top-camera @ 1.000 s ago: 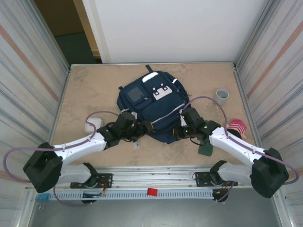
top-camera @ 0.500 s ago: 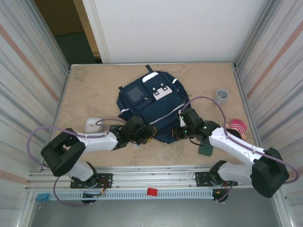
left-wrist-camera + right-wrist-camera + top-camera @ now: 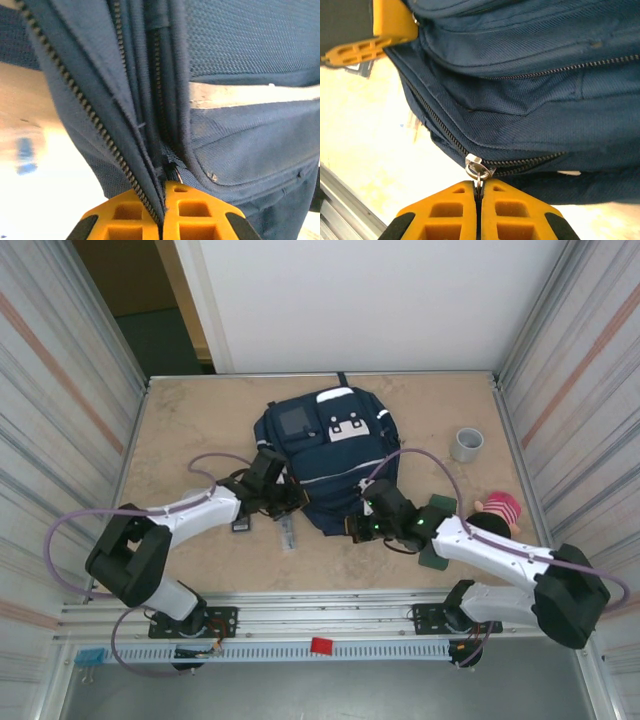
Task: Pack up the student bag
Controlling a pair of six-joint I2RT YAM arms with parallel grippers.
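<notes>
Counter [image 3: 190,420] of pale mottled surface carries the student bag [image 3: 335,455], which lies flat toward 12 o'clock from the middle, front pockets up. At the bag's 7 o'clock edge the left hand [image 3: 284,498] has its yellow fingers [image 3: 135,217] pressed together on a fold of navy fabric beside an open zipper track [image 3: 85,107]. At the 5 o'clock corner the right hand [image 3: 357,528] is pinching the metal zipper pull [image 3: 477,172]. A grey cup [image 3: 466,444] stands at 3 o'clock from the bag. A dark green pencil case [image 3: 432,560] lies at 4 o'clock, partly under the right arm.
</notes>
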